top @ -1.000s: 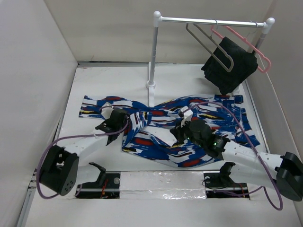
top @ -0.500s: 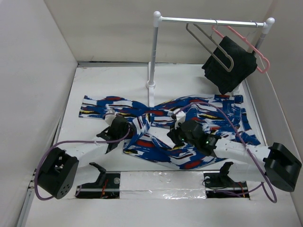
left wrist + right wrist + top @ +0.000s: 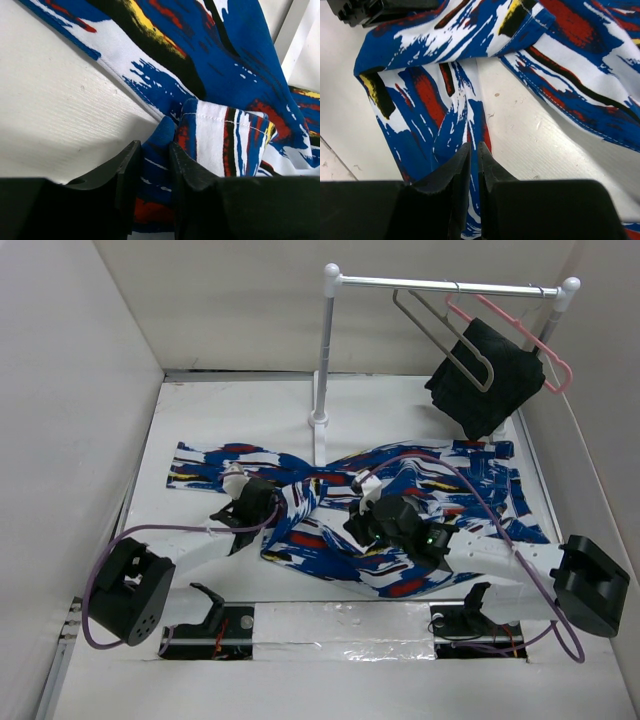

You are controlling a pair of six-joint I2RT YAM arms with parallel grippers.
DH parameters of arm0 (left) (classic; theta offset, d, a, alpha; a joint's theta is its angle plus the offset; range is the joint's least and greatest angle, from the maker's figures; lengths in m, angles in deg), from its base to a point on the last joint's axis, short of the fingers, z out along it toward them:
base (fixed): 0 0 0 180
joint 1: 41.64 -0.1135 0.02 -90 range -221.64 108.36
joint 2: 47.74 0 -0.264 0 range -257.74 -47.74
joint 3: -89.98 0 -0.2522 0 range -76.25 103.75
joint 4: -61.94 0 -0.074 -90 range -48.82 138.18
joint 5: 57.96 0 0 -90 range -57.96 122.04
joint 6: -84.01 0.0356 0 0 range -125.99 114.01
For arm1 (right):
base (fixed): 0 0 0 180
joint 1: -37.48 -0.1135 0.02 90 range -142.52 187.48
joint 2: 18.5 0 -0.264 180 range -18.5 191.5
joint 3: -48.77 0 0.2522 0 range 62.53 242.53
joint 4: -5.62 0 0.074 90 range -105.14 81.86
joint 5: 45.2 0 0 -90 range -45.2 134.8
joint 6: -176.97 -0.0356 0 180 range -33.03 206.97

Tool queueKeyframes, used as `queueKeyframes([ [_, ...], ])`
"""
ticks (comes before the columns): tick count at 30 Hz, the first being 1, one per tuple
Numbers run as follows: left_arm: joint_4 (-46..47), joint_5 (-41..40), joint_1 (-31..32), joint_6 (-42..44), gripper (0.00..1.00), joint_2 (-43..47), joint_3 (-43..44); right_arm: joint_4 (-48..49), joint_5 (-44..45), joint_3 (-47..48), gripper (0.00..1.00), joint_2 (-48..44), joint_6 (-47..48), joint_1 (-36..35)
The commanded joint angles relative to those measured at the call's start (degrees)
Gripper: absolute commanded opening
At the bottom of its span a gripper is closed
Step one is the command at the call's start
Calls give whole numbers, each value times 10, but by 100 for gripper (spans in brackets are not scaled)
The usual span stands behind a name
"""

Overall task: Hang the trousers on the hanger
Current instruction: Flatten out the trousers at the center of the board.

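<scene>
The trousers (image 3: 440, 475), in a blue, white, red and black print, lie spread across the white table from left to right. My left gripper (image 3: 266, 500) is closing on a raised fold of the trousers (image 3: 240, 60); the fabric shows between its fingers (image 3: 127, 170). My right gripper (image 3: 354, 524) is shut on nothing, above the trousers (image 3: 420, 95) near their middle, and it points left towards the left gripper. The hanger (image 3: 440, 335), thin grey wire, hangs empty on the rail at the back right, far from both grippers.
A white rack with a post (image 3: 322, 350) and a top rail (image 3: 450, 285) stands at the back. A pink hanger (image 3: 545, 352) on the rail carries a black cloth (image 3: 490, 375). White walls close in the table (image 3: 240, 410) on the left, back and right.
My right gripper has moved left towards the left gripper. The left gripper has shifted slightly right. The fabric between them lies almost as before.
</scene>
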Motion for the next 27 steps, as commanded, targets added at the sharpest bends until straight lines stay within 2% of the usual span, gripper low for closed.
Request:
queueKeyframes([
  [1, 6, -39, 1, 2, 25, 10, 25, 23, 17, 14, 16, 7, -9, -10],
  [4, 0, -55, 1, 9, 21, 0, 34, 33, 9, 12, 16, 7, -12, -10],
  [5, -1, -63, 1, 10, 9, -7, 38, 33, 9, 13, 16, 7, -11, -10],
  [6, -2, -66, 1, 10, 2, -11, 40, 29, 11, 14, 16, 8, -12, -16],
  [7, -5, -69, 1, 9, 0, -14, 42, 27, 16, 14, 16, 7, -14, -16],
  [10, -47, -92, 1, 8, 0, -7, 63, 34, 10, 10, 16, 4, -16, -16],
  [13, -102, -147, 1, 8, 0, 42, 80, 27, 17, 11, 15, 4, -15, -21],
  [16, -197, -216, 1, 9, 0, 104, 119, 41, 10, 4, 15, 7, -17, -21],
  [19, -228, -260, 1, 37, 9, 150, 140, 41, 13, 6, 15, 15, -16, -21],
  [20, -226, -265, 1, 48, 16, 157, 144, 45, 15, 5, 15, 17, -17, -21],
  [22, -248, -275, 1, 51, 25, 150, 152, 51, 12, 2, 15, 24, -17, -21],
  [23, -261, -281, 1, 43, 38, 136, 153, 50, 9, 4, 15, 27, -16, -21],
  [26, -266, -273, 1, 26, 57, 109, 141, 45, 12, 1, 16, 27, -17, -21],
  [27, -270, -272, 1, 18, 57, 105, 137, 48, 10, -1, 16, 26, -17, -21],
])
